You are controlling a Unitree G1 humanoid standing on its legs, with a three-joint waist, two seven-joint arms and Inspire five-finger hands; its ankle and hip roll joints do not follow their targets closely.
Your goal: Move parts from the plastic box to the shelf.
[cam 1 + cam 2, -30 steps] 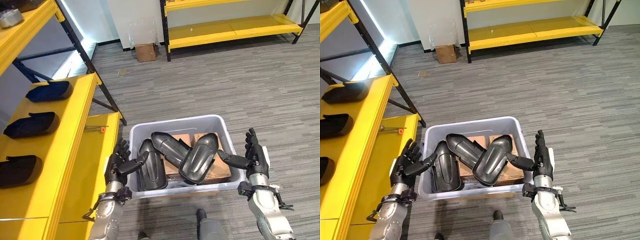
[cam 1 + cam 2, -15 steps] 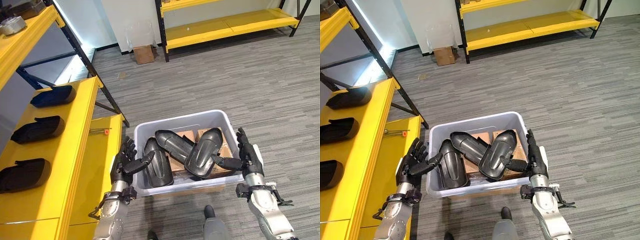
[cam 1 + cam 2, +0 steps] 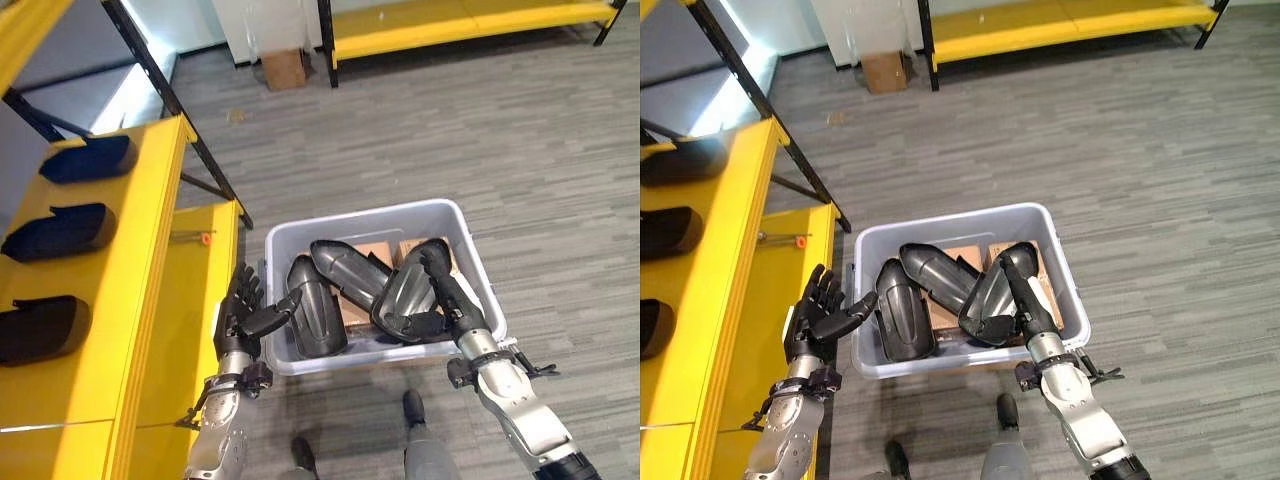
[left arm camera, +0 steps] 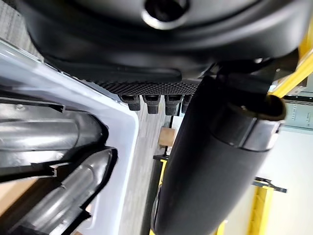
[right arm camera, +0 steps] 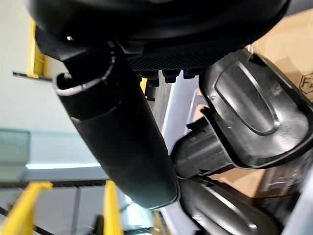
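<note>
A grey plastic box stands on the floor and holds three black shell-shaped parts: a left one, a middle one and a right one. My right hand reaches over the box's near right corner. It is open, its straight fingers lying along the right part and its thumb over that part's near end. My left hand hovers open just outside the box's left wall, thumb towards the left part. The yellow shelf on the left carries three more black parts.
Cardboard cartons lie under the parts in the box. A small orange-tipped tool rests on the lower yellow board. A black shelf post slants behind it. A cardboard box and another yellow shelf stand far back.
My right hand has moved from outside the box's right wall over the rim onto the right part. The left hand stays by the left wall. The camera has tilted down.
</note>
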